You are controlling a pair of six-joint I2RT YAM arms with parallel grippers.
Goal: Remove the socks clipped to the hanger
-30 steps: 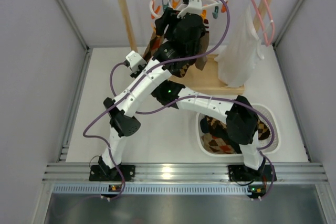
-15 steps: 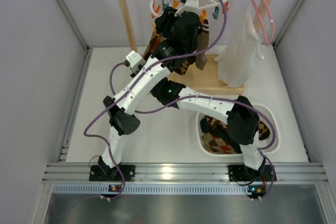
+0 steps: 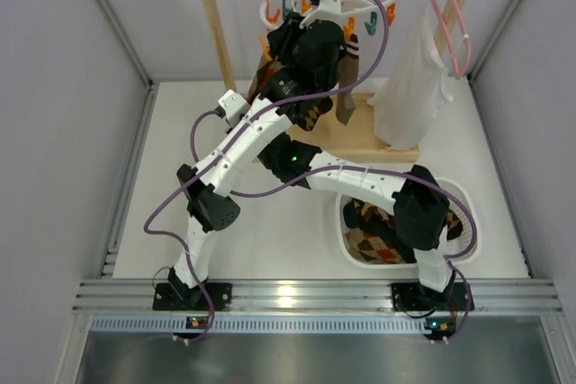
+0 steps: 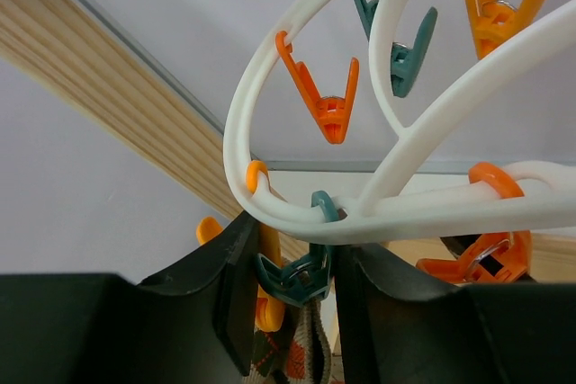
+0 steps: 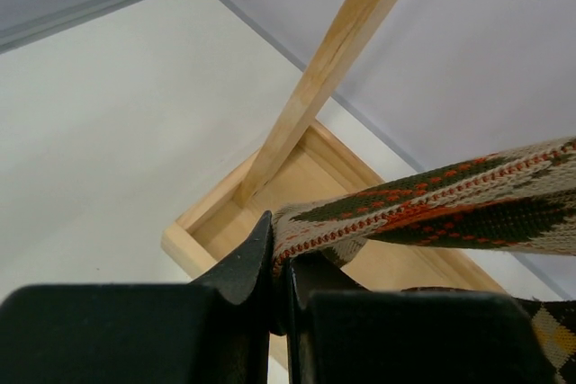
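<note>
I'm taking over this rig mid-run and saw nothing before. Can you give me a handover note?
Left gripper: shut on the teal clip of the hanger; the clip holds an argyle sock.
Right gripper: shut on what looks like the same sock, lower down.
Done: several socks lie in the white basket.
Left: free this sock, then the other clipped socks.
</note>
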